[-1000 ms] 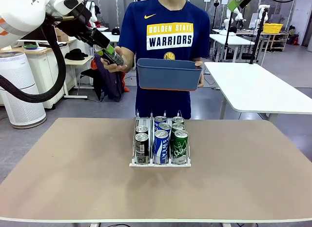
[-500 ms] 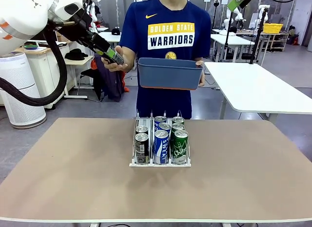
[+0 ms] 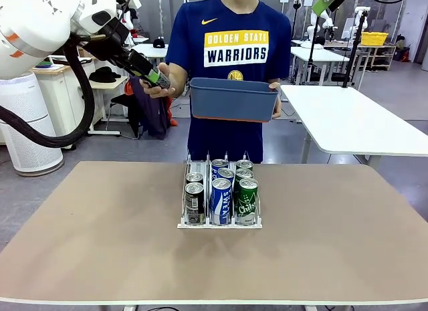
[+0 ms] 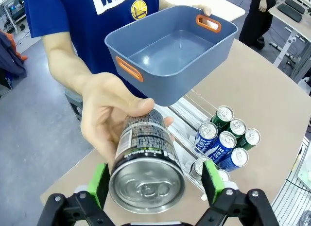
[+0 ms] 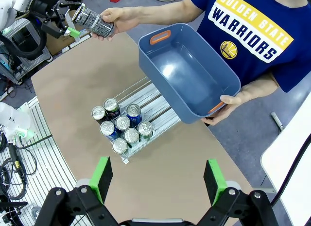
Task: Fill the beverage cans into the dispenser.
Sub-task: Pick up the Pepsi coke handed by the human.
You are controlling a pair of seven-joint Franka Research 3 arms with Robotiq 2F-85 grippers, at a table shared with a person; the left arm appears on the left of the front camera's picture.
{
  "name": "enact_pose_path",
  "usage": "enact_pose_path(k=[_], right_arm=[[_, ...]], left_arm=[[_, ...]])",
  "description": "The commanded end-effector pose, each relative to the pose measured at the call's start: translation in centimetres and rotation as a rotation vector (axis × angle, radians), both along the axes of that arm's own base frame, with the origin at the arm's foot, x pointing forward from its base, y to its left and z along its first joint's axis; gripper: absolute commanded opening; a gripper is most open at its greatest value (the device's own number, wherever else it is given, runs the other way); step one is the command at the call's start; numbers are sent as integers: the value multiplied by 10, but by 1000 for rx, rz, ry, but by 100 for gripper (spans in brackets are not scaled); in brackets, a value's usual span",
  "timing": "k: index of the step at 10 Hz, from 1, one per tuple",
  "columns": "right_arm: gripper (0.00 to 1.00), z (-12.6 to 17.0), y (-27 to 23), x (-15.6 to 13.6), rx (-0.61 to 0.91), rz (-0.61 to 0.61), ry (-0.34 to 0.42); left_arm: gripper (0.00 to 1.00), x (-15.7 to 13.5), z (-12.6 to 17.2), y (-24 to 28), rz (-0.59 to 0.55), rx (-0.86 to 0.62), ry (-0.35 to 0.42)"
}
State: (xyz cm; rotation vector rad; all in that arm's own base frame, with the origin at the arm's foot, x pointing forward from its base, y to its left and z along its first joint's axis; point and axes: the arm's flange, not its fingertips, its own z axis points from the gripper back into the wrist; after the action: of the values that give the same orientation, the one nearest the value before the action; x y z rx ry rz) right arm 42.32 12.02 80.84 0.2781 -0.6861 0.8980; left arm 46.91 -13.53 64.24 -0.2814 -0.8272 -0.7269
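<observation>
One can (image 4: 146,158) between left pincer (image 4: 154,180) pads, in the person's hand (image 4: 109,116).
Right pincer (image 5: 156,180) gapes wide above counter (image 5: 87,80); its view shows the bin (image 5: 187,73) empty.

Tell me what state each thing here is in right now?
Black can: tilted, in the person's hand, between the left pincer's pads.
Left pincer: open around that can.
Right pincer: open, holding nothing, high over the table.
Bin: empty, held by the person's other hand.
Dispenser: on the table, holding eight upright cans.
</observation>
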Motion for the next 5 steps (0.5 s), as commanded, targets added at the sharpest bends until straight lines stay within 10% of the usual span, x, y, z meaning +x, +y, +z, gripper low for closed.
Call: enact_pose_path(k=[1,5], right_arm=[[100,-1,0,-1,2,3,2],[100,-1,0,-1,2,3,2]], left_arm=[[100,10,2,6,-38,-20,-32],[100,13,9,5,-44,-19,-41]])
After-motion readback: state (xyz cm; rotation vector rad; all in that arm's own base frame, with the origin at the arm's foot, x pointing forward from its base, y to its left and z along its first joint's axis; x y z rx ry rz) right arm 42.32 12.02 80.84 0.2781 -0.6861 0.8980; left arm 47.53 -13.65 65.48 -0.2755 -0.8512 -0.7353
